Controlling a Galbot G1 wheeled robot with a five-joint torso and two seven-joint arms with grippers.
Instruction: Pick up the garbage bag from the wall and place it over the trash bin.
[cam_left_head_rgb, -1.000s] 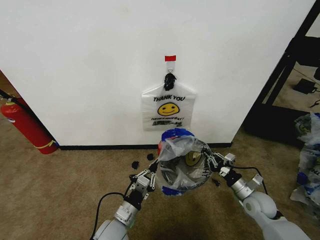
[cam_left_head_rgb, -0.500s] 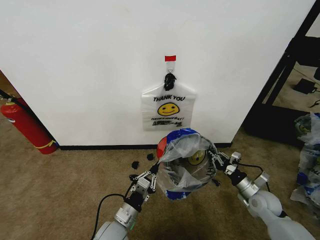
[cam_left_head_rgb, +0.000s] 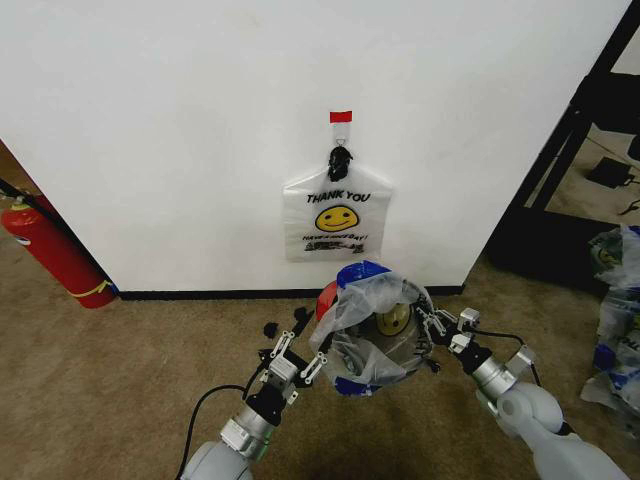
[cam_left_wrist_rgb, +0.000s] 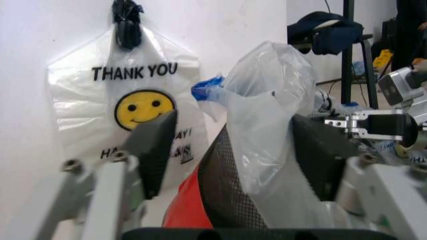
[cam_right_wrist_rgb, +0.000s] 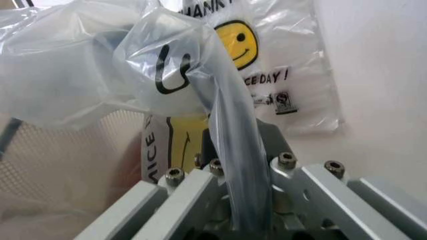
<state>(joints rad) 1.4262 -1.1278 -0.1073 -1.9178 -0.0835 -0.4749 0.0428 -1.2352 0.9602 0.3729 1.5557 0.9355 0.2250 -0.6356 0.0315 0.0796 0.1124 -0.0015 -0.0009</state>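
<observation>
Two tools: right tool (cam_left_head_rgb: 432, 327) pinches garbage bag (cam_left_head_rgb: 372, 322) over trash bin (cam_left_wrist_rgb: 230, 195); left tool (cam_left_head_rgb: 297, 352) apart.

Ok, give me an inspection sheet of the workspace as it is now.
Surface: brown carpet, bare in front of the wall.
Job's things: garbage bag bunched over the trash bin, mouth not fully spread.
Clutter: small black bits on the carpet by the baseboard.
Grippers: left gripper jaws open at the bin's rim; right gripper jaws shut on the bag's plastic.
Cables: black cable running along the left arm.
Surroundings: second smiley bag hanging on the wall, fire extinguisher on the left, black rack on the right.
</observation>
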